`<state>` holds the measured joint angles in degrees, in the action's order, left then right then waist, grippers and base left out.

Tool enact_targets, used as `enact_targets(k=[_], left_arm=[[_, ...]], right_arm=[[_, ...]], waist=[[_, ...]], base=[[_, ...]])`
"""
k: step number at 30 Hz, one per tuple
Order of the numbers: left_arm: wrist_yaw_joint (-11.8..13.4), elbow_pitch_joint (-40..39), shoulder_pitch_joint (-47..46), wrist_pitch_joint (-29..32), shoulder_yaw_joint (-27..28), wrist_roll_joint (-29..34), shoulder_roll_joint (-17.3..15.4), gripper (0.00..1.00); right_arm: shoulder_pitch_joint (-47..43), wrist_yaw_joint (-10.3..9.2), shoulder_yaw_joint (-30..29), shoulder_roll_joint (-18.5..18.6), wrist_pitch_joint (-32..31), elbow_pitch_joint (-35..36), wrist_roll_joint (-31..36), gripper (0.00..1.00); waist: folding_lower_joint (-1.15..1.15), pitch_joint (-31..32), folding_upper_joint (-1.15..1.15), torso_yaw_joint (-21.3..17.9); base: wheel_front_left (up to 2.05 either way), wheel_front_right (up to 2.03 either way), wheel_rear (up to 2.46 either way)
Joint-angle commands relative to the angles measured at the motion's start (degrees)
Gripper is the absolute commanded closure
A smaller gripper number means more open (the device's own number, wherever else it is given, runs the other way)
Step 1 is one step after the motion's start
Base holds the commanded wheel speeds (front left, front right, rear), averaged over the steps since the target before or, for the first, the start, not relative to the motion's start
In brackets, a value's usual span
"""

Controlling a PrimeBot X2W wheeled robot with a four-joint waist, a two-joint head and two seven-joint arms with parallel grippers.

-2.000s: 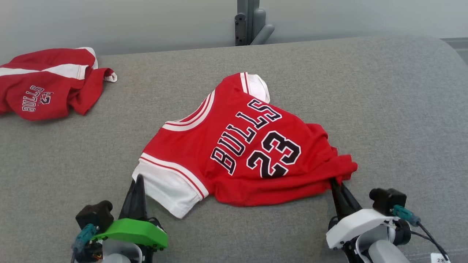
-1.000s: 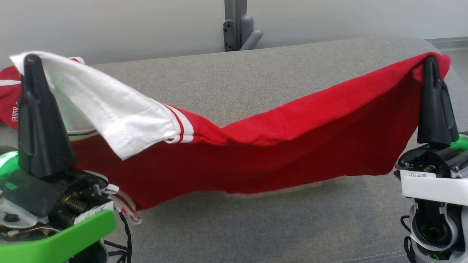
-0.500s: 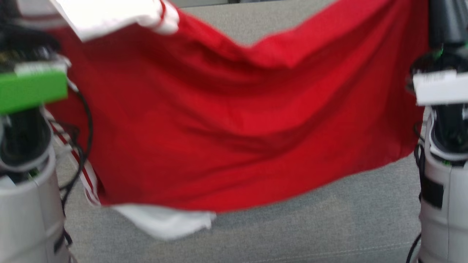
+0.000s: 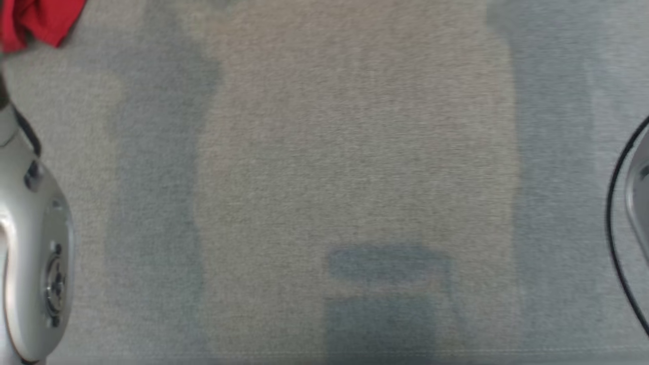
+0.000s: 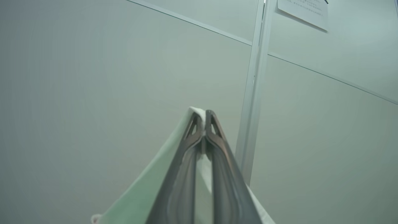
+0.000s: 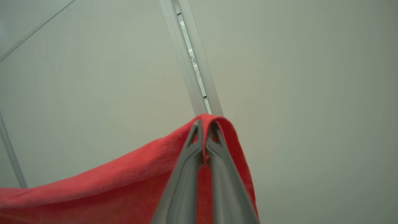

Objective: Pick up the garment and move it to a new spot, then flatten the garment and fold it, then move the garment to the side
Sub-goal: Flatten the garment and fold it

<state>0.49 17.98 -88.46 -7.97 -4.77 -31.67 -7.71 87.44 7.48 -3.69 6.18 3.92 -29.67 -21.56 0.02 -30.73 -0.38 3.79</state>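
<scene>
The garment is a red jersey with white sleeves, held up between both arms. In the left wrist view my left gripper is shut on the white sleeve cloth, which drapes down to the left. In the right wrist view my right gripper is shut on a fold of the red cloth, which sags away to the left. Both grippers point up toward a pale wall. A scrap of red cloth shows in the head view's top left corner; whether it belongs to this garment is unclear.
The head view looks down on the grey fabric surface with soft shadows on it. My pale left forearm stands at the left edge, and my right arm with a black cable at the right edge. A wall post rises behind the left gripper.
Both grippers have lifted the garment from low over the surface up out of the head view. The head view has also shifted down onto the bare grey surface.
</scene>
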Motion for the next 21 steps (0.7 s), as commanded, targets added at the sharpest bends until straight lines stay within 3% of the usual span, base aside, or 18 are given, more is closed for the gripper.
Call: enact_targets(k=[1, 12, 16, 21], left_arm=[[-0.8, 3.4, 0.1, -2.1, -0.1, -0.7, 1.1, 1.0], [-5.8, 13.1, 9.1, -6.9, -0.7, -5.0, 4.1, 1.0], [-7.3, 11.0, 14.5, -7.4, -0.6, -6.7, 4.2, 1.0], [-7.9, 2.7, 22.3, -7.3, -0.6, -8.4, 3.8, 1.0]], right_arm=[[1.8, 0.02, 0.1, 1.1, 2.0, -5.1, 2.0, 1.0], [1.6, 0.02, -0.2, 4.5, 8.7, -23.1, 3.4, 1.0], [-1.0, 0.02, 1.6, 5.4, 9.5, -24.8, -0.8, 1.0], [-5.3, 0.01, 5.9, 7.5, 7.5, -22.3, -7.9, 1.0]], waist=[[-0.02, -6.1, 0.38, 6.2], [-0.02, -13.6, 0.38, 9.4], [-0.02, -13.2, 0.38, 8.7], [-0.02, -11.7, 0.38, 7.6]], base=[[0.0, 0.0, 0.0], [0.0, 0.0, 0.0], [0.0, 0.0, 0.0], [0.0, 0.0, 0.0]])
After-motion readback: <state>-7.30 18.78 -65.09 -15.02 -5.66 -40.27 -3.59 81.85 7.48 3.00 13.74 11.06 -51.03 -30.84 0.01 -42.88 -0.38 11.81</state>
